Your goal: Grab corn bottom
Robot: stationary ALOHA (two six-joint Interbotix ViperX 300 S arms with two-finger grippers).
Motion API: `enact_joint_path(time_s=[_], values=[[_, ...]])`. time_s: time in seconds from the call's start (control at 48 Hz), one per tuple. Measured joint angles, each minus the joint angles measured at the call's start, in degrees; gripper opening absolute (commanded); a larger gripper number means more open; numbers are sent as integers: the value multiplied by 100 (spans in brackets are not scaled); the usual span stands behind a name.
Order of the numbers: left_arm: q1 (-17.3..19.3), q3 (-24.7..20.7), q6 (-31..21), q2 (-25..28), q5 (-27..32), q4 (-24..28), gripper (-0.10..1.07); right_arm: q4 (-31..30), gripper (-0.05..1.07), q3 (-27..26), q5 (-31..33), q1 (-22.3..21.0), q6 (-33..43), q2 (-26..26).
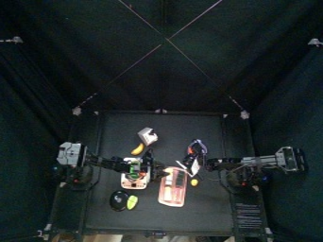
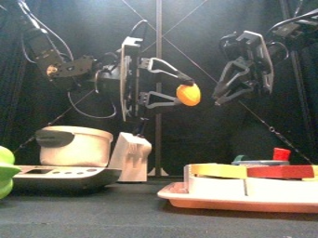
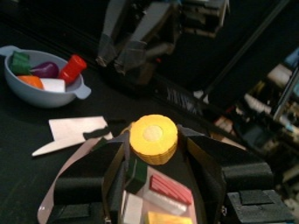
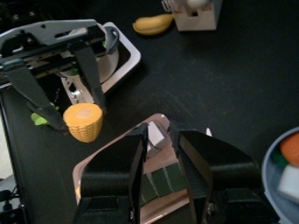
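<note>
1. From the front, the left gripper holds the corn up in the air, well above the pink tray. The yellow body of the cob shows there, sticking out past the jaws.
2. The left wrist view shows the corn clamped between both jaws, flat end facing out.
3. The right gripper hangs just beside the corn without touching it. In the right wrist view its jaws stand narrowly parted, holding nothing.
4. No readable writing anywhere.
5. Only the left wrist view shows the bowl of coloured pieces clearly.
</note>
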Motion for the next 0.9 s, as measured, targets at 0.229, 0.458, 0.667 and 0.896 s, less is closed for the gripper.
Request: enact_joint_path(time_s=[0.229,0.458,0.667,0.896], values=[[-9,9,26,-369,1608,1099,77,1283,67,290,659,1187,26,0],[-62,9,18,-404,2232,1239,77,2074,68,176,1433,2101,35,272],[-158,9,18,-404,2294,1274,76,2109,75,114,1802,2241,35,765],[-185,9,18,-396,2320,1274,76,2065,90,44,1978,2250,35,1099]])
